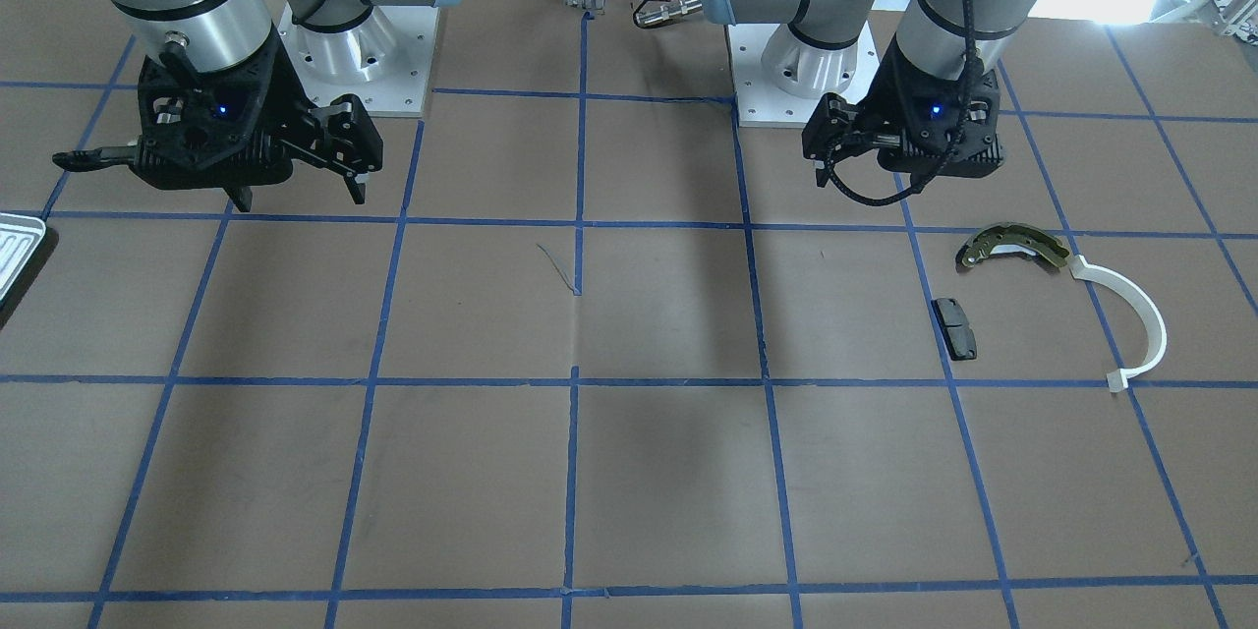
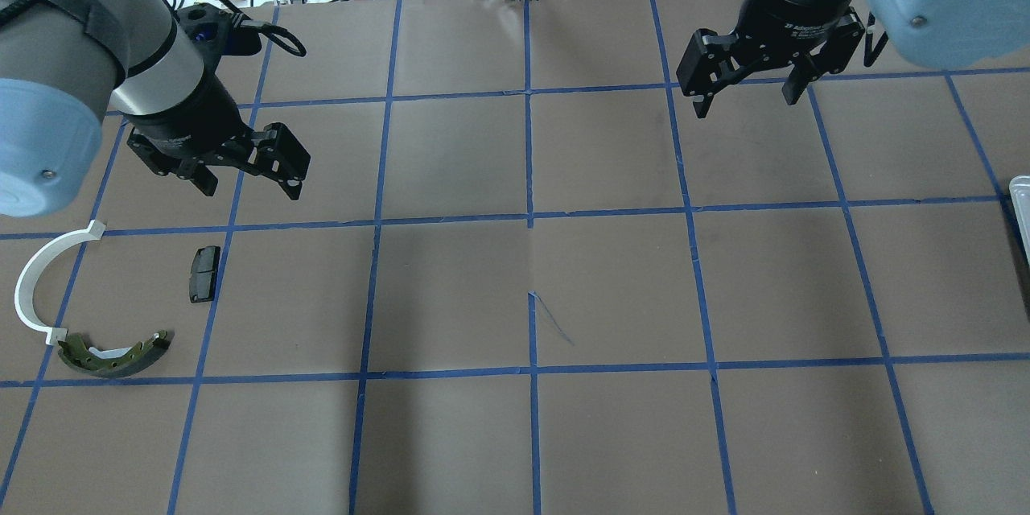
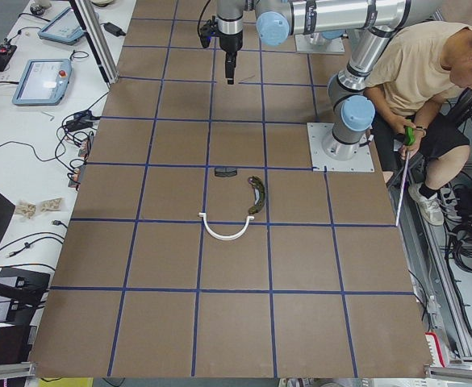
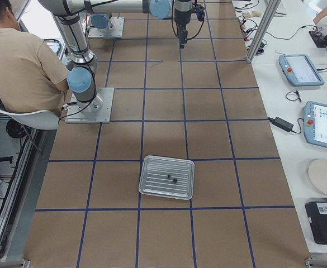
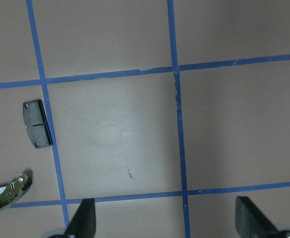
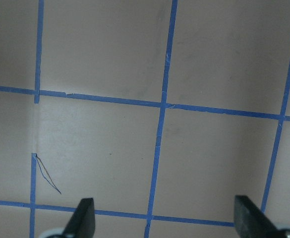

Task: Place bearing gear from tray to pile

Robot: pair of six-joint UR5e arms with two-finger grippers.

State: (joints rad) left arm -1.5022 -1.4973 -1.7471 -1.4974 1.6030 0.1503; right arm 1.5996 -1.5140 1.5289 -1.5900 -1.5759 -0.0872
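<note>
The pale ribbed tray (image 4: pixel 152 190) lies on the table with two small dark parts (image 4: pixel 172 178) on its floor; I cannot tell which is the bearing gear. Only the tray's corner shows in the front view (image 1: pixel 15 251) and only its edge in the overhead view (image 2: pixel 1022 205). The pile is a bronze shoe (image 2: pixel 113 354), a white arc (image 2: pixel 36 282) and a black pad (image 2: pixel 203 273). My left gripper (image 2: pixel 252 191) is open and empty, raised just beyond the pad. My right gripper (image 2: pixel 747 103) is open and empty, far from the tray.
The table is brown paper with a blue tape grid. The arm bases (image 1: pixel 354 69) stand on the robot's side. A seated person (image 3: pixel 429 72) is beside the bases. Cables and tablets (image 4: pixel 322 124) lie on the white bench off the table.
</note>
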